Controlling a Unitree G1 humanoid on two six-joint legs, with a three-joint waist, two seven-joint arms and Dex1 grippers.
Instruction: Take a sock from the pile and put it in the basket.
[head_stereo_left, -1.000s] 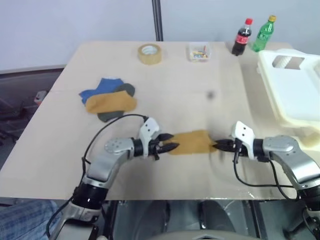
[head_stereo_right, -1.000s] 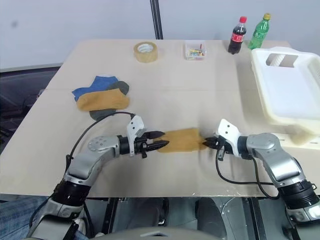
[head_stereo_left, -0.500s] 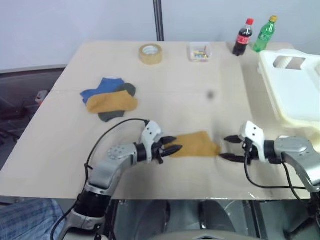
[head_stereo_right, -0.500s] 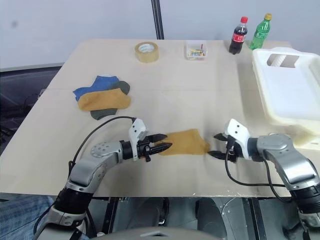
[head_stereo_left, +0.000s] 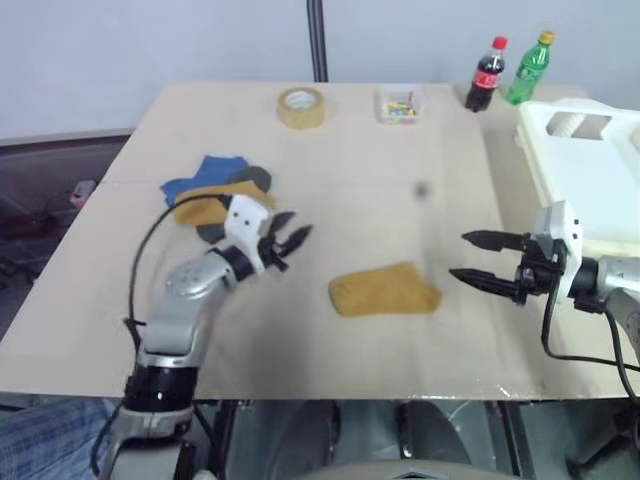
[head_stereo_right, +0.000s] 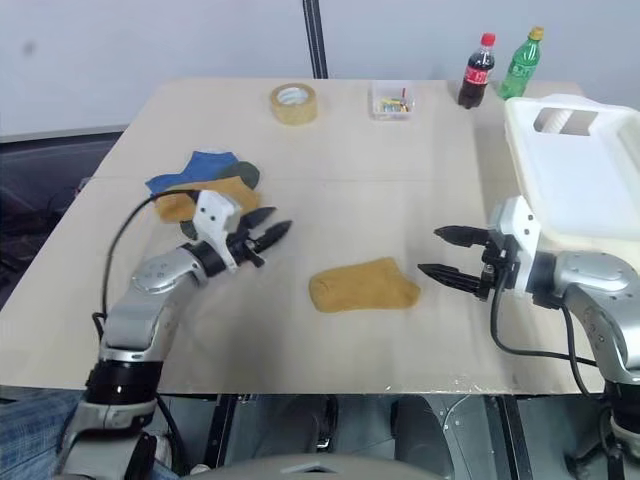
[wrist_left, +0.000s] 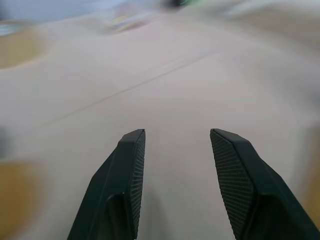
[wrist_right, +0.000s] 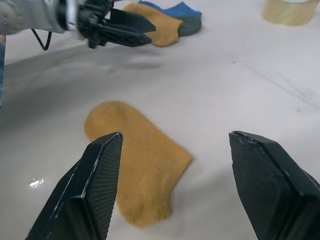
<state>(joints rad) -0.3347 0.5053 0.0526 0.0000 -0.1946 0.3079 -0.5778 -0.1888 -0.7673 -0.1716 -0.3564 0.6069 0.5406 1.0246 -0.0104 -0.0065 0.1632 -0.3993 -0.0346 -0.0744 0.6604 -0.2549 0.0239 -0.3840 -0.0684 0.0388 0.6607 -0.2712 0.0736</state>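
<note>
The loose sock (head_stereo_left: 384, 289) is matt mustard cloth on a smooth, matt beige table (head_stereo_left: 380, 170), the basket (head_stereo_left: 590, 180) is smooth cream plastic, and the right gripper's fingers (wrist_right: 100, 180) have a fine black rough texture.

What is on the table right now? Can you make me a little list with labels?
loose sock: yellow sock lying flat near the front of the table, touched by neither hand
pile: yellow, blue and grey socks on the robot's left
basket: white, on the robot's right, no sock seen in it
left hand: open, holding nothing, near the pile
right hand: open, holding nothing, beside the loose sock
far edge: tape roll, clear box, two bottles
</note>
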